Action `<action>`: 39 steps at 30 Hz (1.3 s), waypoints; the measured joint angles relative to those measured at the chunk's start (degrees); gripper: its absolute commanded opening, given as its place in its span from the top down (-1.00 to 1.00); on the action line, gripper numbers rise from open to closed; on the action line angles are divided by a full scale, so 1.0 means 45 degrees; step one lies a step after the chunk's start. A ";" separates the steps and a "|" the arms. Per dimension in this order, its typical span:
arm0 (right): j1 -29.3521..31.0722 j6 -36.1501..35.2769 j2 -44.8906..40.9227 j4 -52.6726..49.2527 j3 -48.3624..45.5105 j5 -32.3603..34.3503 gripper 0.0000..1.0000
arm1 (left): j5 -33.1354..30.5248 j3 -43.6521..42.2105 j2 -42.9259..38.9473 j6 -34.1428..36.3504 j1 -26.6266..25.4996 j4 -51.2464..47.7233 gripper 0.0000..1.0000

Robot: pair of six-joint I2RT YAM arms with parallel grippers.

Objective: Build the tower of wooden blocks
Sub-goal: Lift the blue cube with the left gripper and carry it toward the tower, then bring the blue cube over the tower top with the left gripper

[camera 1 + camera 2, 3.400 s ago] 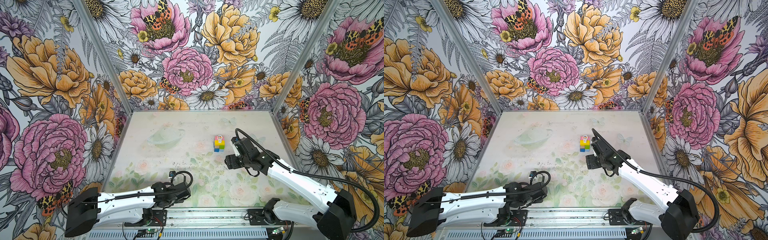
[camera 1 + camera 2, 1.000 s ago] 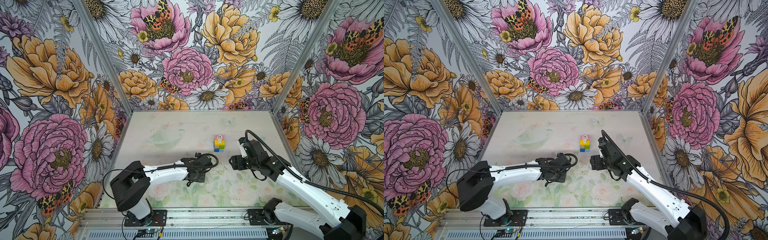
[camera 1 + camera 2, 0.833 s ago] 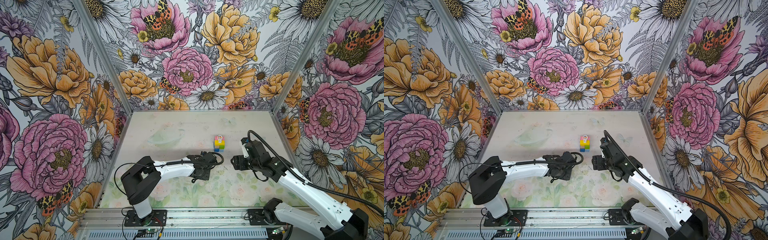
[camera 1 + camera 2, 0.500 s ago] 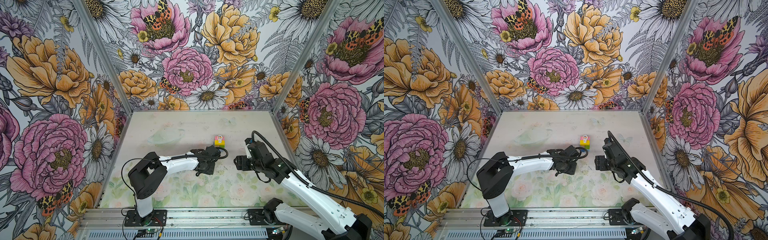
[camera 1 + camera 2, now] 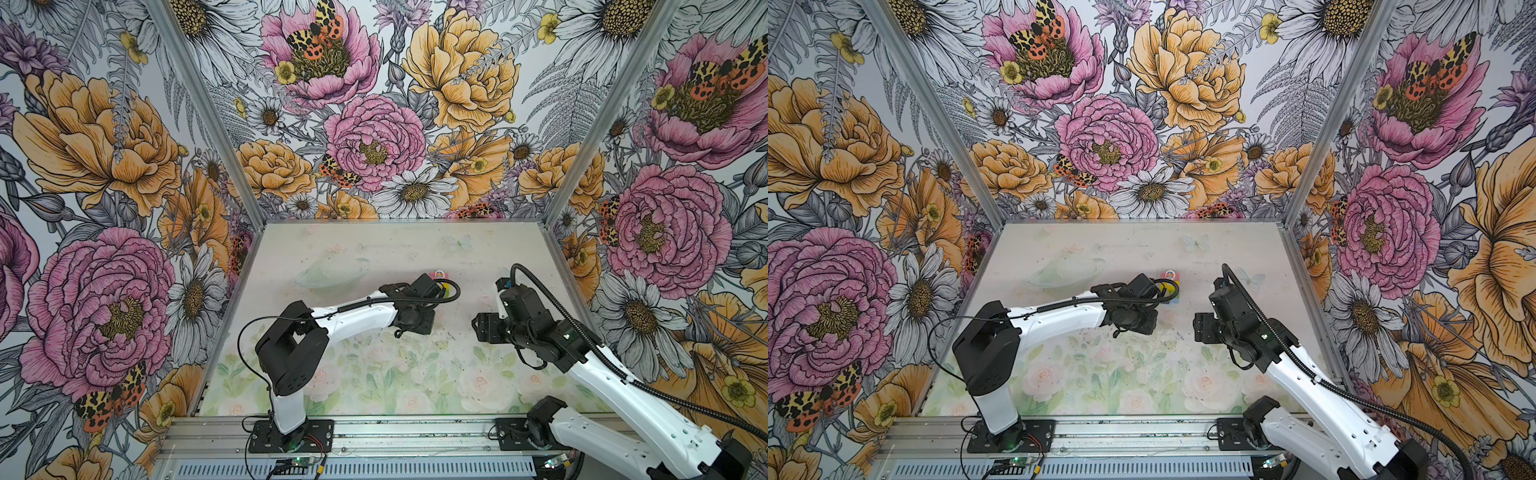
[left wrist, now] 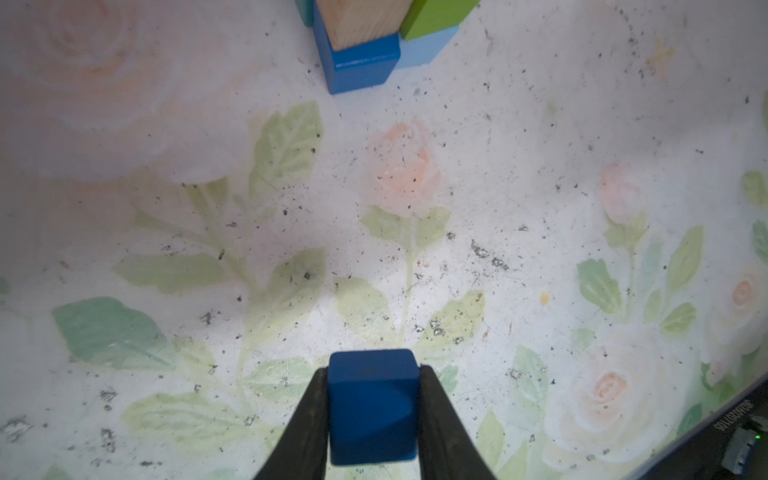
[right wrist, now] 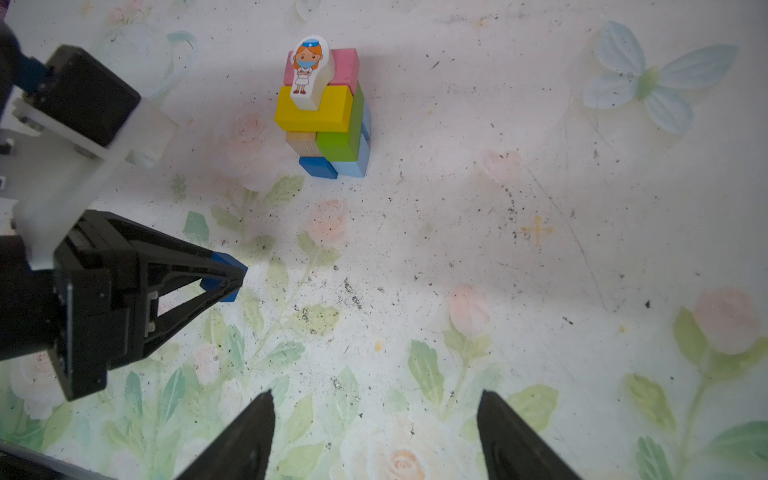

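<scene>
A: Worth worrying about from here?

B: Plenty. Holds a dark blue cube (image 6: 372, 405) clamped tight between the left fingers (image 6: 307, 428), seemingly clear of the desk (image 7: 457, 249), just short of the wood block tower (image 7: 328, 112). Could clip the yellow brick (image 7: 313, 110) or the small white figure (image 7: 309, 72) standing on top, if brought in too low or too fast.

A: And topple the lot?

B: Probably. Stacked narrow: pink brick (image 7: 347, 68) beside the yellow up top, green brick (image 7: 340, 137) and tan brick (image 7: 301, 143) beneath, blue base cube (image 7: 318, 166) and light blue cube (image 7: 353, 164) at the foot. Little footing against a sideways nudge.

A: Anything else?

B: Watch the cable loop (image 5: 458, 292) on the left arm (image 5: 353, 316), hanging right beside the tower in both top views. Could snag a brick. Also gripped near the very tips, so liable to slip or twist on release.

A: Pose?

B: Reaches long and low with the left arm, forearm close to level, wrist near the tower on its arm-base side. Parks the right arm (image 5: 611, 386) well off to the tower's right, wrist bent down, right fingers (image 7: 245, 440) spread apart and empty.
</scene>
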 measured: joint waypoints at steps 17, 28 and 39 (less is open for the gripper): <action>0.0000 0.0000 0.0010 0.0000 0.0000 0.0083 -0.58 | -0.0005 0.2705 0.0000 0.0593 0.1035 -0.0967 0.61; 0.0000 0.0000 0.0010 0.0000 0.0000 0.0092 -0.57 | -0.0005 0.4109 0.0928 0.0792 0.1224 -0.1112 0.61; -0.0083 0.0000 0.0010 0.0000 0.0000 0.0199 -0.58 | 0.0000 0.5484 0.2021 0.0840 0.1336 -0.1248 0.61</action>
